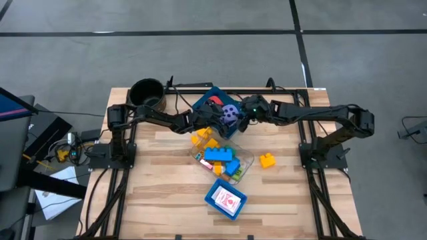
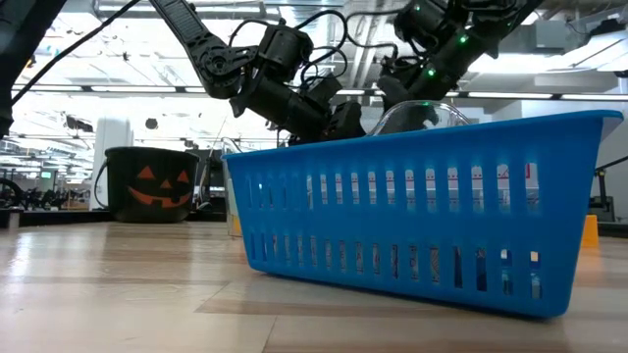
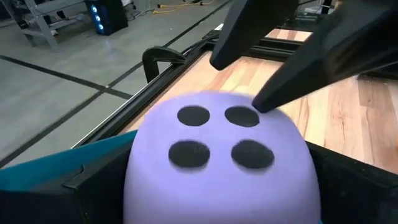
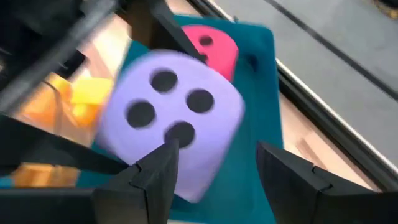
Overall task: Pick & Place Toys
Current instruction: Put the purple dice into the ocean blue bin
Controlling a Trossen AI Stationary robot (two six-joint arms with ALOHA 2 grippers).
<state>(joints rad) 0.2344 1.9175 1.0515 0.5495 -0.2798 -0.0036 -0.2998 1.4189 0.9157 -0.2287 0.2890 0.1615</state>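
Both arms reach inward from their mounts at the sides and meet near the middle rear, elbows bent, wrists angled down. The left gripper (image 1: 212,120) has its jaws spread wide, one to each side of a die. The right gripper (image 1: 239,120) faces it from the opposite side, jaws parted about halfway, one finger (image 4: 155,177) touching the same die.

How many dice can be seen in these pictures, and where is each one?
2. The lavender die is over the far blue tray, between both claws. The red die lies in that tray, just behind it. Others may be hidden.
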